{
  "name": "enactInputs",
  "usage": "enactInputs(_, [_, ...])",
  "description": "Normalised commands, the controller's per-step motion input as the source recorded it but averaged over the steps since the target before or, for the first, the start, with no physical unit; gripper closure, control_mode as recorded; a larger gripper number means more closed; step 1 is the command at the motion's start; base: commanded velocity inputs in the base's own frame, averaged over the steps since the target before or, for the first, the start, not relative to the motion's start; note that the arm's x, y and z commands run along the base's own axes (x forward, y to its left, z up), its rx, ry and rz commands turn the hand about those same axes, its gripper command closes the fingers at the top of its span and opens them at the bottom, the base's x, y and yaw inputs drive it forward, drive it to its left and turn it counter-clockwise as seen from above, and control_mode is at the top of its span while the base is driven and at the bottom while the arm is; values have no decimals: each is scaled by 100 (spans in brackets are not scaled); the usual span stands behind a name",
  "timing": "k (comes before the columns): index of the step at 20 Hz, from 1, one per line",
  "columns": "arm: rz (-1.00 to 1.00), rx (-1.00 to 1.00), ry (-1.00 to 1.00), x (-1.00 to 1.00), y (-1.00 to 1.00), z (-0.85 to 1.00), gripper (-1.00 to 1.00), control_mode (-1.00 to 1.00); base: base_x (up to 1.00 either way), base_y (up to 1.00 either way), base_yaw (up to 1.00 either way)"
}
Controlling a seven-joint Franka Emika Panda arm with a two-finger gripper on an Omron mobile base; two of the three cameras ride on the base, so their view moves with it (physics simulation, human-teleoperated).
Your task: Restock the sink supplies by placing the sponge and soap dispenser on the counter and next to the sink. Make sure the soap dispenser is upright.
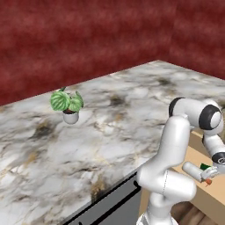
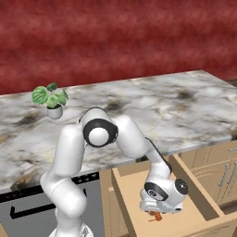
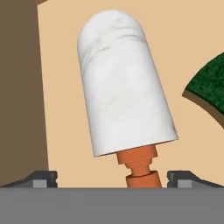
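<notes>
Both base views look down across the surface from the same side, sharing the potted plant; the hand view looks closely into the drawer.

Soap dispenser: whitish cylinder with rounded base, orange pump top; lies on its side on light wooden floor of open drawer, pump end toward camera in hand view.
Sponge: dark green flat block with tan underside, on same drawer floor, near dispenser, apart from it.
Desk: white-grey marble, brown and dark veining, above drawer.
</notes>
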Motion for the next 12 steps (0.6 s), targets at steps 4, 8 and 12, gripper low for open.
enactInputs(4, [0, 0, 3, 7, -16, -9, -100, -100, 0, 0, 0])
enactInputs(8, [0, 0, 3, 0, -11, -33, -100, -100, 0, 0, 0])
enactInputs(12, [0, 0, 4, 0, -1, -39, -100, -100, 0, 0, 0])
